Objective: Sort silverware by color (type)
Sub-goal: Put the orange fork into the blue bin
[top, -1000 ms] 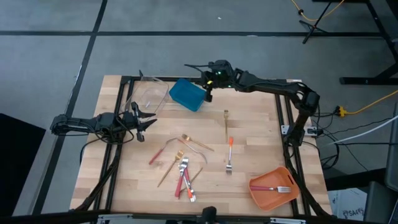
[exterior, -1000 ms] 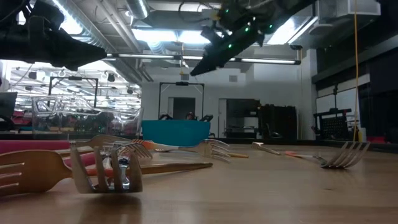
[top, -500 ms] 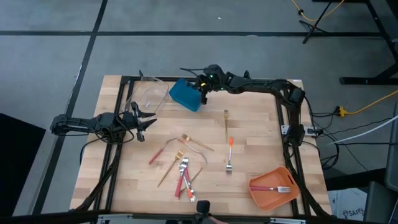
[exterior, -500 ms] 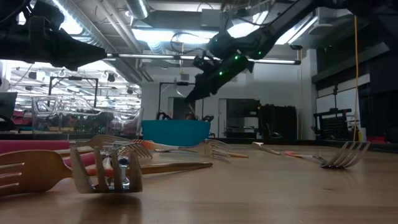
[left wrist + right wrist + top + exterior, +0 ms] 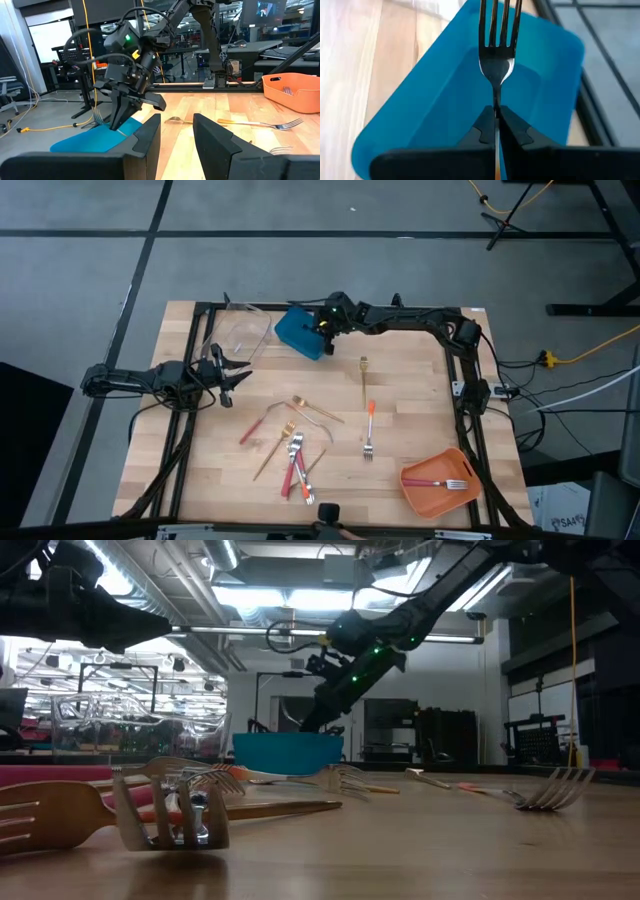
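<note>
The right gripper (image 5: pixel 496 131), clamped on a fork (image 5: pixel 496 55), hangs over the blue bin (image 5: pixel 301 333) at the tabletop's (image 5: pixel 420 420) far edge — likely to drop it there — while the left gripper (image 5: pixel 238 376) waits apart, fingers spread, other silverware (image 5: pixel 294 448) lying mid-tabletop.

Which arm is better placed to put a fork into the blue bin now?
The right arm: its gripper is shut on a fork directly over the blue bin. The left gripper waits open and empty.

Glossy metal fork (image 5: pixel 496 60), smooth blue plastic bin (image 5: pixel 445 95).
</note>
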Action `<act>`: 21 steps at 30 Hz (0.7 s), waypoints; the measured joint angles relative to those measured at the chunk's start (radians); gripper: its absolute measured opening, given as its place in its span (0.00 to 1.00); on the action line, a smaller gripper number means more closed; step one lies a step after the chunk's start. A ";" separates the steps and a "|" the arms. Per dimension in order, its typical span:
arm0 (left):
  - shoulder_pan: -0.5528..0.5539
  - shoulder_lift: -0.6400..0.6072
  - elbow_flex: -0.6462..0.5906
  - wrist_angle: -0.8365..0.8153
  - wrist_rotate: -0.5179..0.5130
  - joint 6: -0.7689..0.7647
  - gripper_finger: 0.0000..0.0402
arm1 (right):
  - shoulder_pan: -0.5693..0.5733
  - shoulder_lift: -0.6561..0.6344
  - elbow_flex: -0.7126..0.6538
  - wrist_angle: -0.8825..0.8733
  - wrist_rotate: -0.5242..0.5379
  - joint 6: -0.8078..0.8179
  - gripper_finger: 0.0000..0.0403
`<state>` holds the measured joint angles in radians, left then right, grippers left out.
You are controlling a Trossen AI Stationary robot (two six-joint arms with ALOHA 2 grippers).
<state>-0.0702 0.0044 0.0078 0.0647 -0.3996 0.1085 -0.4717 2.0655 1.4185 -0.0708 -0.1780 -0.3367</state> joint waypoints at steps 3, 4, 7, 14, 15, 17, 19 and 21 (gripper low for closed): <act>0.000 0.000 0.000 0.000 0.000 0.000 0.27 | 0.000 0.000 0.000 -0.039 0.000 0.000 0.00; 0.000 0.000 0.000 0.000 0.000 0.000 0.27 | 0.000 0.000 0.000 -0.047 0.000 0.000 0.00; 0.000 0.000 0.000 0.000 0.000 0.000 0.27 | 0.000 0.000 0.000 -0.054 0.001 0.000 0.00; 0.000 0.000 0.000 0.000 0.000 0.000 0.27 | 0.000 0.000 0.000 -0.050 0.034 -0.002 0.00; 0.000 0.000 0.000 0.000 0.000 0.000 0.27 | 0.000 0.000 0.000 -0.050 0.043 -0.002 0.00; 0.000 0.000 0.000 0.000 0.000 0.000 0.27 | 0.000 0.000 0.000 -0.051 0.054 -0.002 0.00; 0.000 0.000 0.000 0.000 0.000 0.000 0.27 | 0.000 0.000 0.000 -0.051 0.054 -0.002 0.00; 0.000 0.000 0.000 0.000 0.000 0.000 0.27 | 0.000 0.000 0.000 -0.051 0.055 -0.002 0.00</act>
<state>-0.0704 0.0044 0.0078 0.0647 -0.3992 0.1085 -0.4717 2.0655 1.4185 -0.1216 -0.1234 -0.3385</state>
